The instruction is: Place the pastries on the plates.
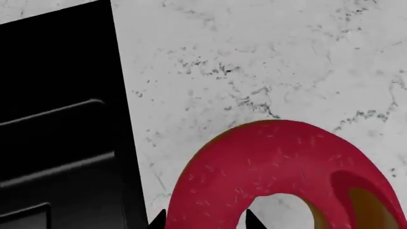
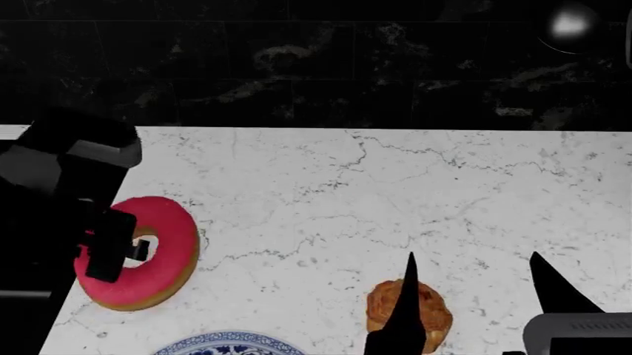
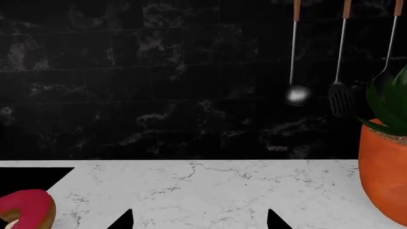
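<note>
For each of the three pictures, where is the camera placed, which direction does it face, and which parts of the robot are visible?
Head view: from the head, down onto the white marble counter; both arms show, left gripper at the pink-iced ring donut, right gripper by the golden-brown flaky bun.
Left wrist view: close above the donut; dark jaw tips show.
Right wrist view: low, facing the black tiled wall; jaw tips show.
All three share the donut.

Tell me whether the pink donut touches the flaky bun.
Apart. The head view shows bare marble countertop between the pink donut and the flaky bun.
</note>
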{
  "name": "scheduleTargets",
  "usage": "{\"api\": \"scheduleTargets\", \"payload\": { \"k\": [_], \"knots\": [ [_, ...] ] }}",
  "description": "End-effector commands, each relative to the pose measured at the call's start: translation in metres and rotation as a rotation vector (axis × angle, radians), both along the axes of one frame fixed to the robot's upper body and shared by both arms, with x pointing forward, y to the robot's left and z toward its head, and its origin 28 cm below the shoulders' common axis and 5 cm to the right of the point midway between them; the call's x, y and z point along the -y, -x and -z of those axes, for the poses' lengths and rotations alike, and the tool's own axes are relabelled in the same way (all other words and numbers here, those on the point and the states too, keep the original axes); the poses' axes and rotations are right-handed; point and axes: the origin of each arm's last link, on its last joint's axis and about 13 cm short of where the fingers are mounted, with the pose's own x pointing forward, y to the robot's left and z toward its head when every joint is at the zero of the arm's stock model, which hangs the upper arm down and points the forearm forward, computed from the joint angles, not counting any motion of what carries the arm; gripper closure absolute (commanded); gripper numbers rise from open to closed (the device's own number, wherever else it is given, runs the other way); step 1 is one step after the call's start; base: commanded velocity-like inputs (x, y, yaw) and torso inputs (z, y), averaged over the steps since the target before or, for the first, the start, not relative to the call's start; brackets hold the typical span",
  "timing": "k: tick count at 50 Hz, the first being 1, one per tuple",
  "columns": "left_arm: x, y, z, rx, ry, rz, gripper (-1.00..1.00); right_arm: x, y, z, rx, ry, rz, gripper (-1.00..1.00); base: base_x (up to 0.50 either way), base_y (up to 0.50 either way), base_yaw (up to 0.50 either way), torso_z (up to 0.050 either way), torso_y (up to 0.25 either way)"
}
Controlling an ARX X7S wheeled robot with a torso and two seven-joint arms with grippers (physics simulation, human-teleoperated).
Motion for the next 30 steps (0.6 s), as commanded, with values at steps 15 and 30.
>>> {"api": "scheduleTargets", "payload": {
  "k": [15, 30],
  "knots": [
    [0.030, 0.070, -0.085, 0.231, -0.060, 0.387, 1.00, -0.001, -0.038, 0.006, 0.090, -0.025, 0.015, -1.00, 0.00, 0.00, 0.00, 0.000, 0.000],
    [0.039, 0.084, -0.098, 0.256, -0.159, 0.510, 1.00, -0.001, -0.056, 0.013, 0.130, -0.042, 0.044, -1.00, 0.00, 0.00, 0.00, 0.000, 0.000]
  ]
}}
